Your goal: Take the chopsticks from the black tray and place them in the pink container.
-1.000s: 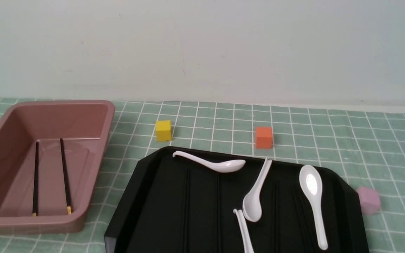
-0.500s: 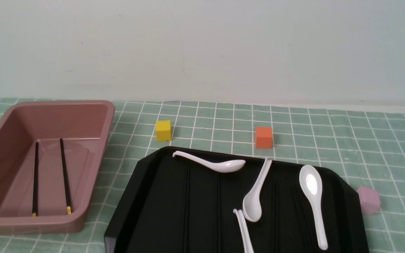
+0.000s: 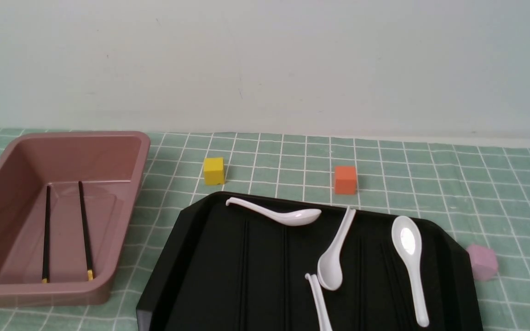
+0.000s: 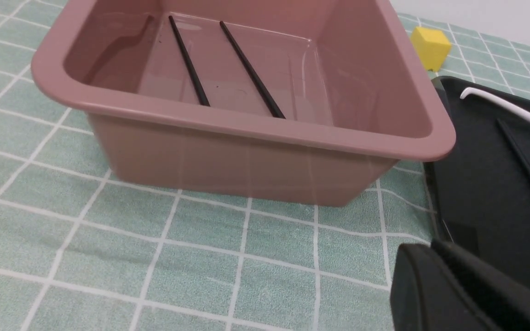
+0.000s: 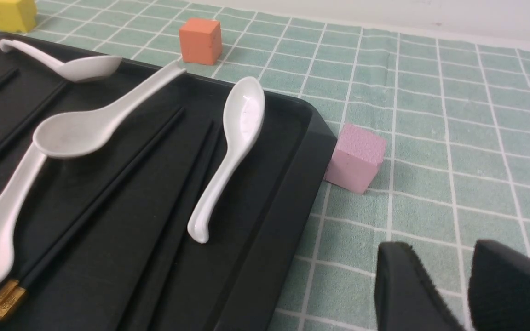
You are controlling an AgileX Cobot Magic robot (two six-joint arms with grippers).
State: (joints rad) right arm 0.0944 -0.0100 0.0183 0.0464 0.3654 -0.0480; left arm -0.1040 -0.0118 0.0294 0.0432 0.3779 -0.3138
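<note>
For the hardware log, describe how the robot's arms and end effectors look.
Only the finger ends show, in the wrist views. The left end effector is matte black, blunt and rounded. The right end effector has two matte black fingers with rounded tips. No arm links, cables or markings are in view.

4 wht spoons (image 3: 292,215), yel cube (image 3: 213,170), org cube (image 3: 345,179)

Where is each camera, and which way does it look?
Front view: between the arms, facing the wall over the deep dusty-pink plastic tub and glossy black rectangular tray; no arms show.
Left wrist view: beside the tub, looking in; left gripper shows.
Right wrist view: by the tray's corner; right gripper shows.
Both wrist views catch the yellow cube.
</note>
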